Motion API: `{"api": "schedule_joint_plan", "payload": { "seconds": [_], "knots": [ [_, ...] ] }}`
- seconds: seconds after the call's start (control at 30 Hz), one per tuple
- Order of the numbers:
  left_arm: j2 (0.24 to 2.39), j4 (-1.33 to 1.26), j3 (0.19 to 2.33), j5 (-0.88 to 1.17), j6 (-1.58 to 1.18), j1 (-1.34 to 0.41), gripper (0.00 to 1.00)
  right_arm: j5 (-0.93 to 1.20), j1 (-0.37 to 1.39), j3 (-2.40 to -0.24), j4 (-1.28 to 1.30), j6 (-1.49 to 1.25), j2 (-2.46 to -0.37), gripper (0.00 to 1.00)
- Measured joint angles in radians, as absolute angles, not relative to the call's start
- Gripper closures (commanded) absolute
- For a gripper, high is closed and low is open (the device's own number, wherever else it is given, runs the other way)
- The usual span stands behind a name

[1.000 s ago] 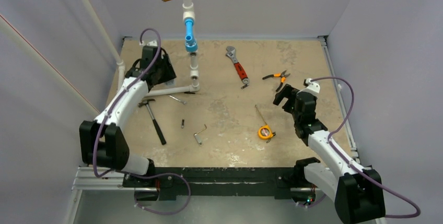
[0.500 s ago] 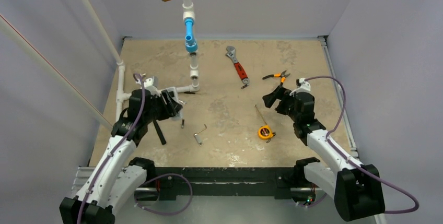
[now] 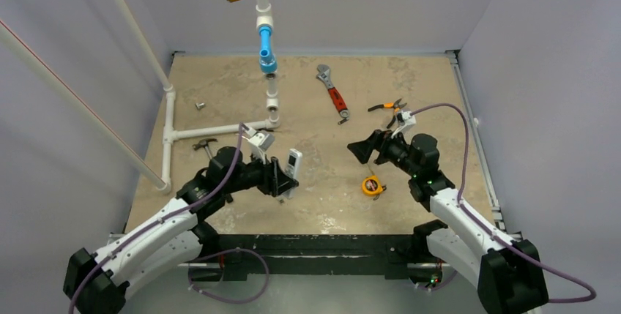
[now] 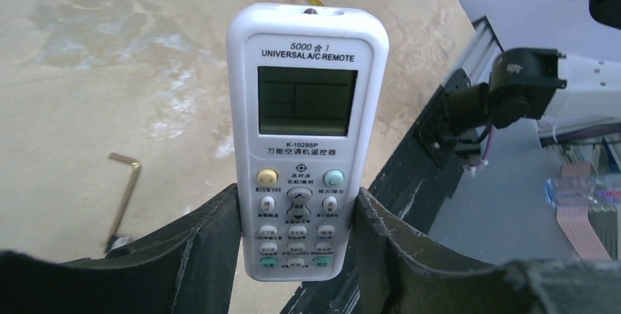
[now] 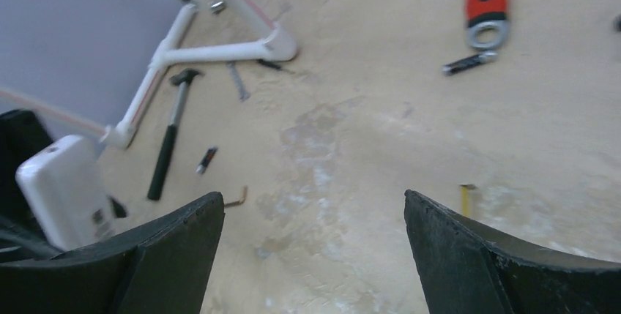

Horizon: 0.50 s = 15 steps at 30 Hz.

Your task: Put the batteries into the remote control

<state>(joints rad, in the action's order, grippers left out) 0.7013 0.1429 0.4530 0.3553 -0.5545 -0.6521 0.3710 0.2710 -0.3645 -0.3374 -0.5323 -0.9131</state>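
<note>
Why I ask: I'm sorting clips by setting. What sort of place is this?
Likely a robot test cell staged as a workshop: white plastic pipe assembly, red-handled adjustable wrench and black-handled hammer on a stained beige tabletop.

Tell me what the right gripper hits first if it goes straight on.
Likely bare table: the right gripper tilts down at it. The remote control, held by the left gripper, lies to one side of that line, though depth is unclear.

White remote control, upright, clamped

Remote control face reads "5000", "UNIVERSAL A/C REMOTE"; under display "K-1029SP".
</note>
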Motion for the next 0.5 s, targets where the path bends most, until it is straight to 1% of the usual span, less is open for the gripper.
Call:
{"api": "schedule_joint_plan", "payload": {
  "seconds": [0.17, 0.33, 0.5],
  "knots": [
    [0.868, -0.006, 0.464, 0.423, -0.556, -0.744, 1.0, 0.501, 0.357, -0.361, -0.43, -0.523, -0.907, 0.07],
    [0.983, -0.138, 0.503, 0.523, -0.577, -0.756, 1.0, 0.632, 0.359, -0.348, -0.591, -0.573, -0.9, 0.04],
    [1.044, -0.214, 0.598, 0.616, -0.591, -0.765, 1.0, 0.741, 0.359, -0.349, -0.714, -0.613, -0.919, 0.04]
  ]
}}
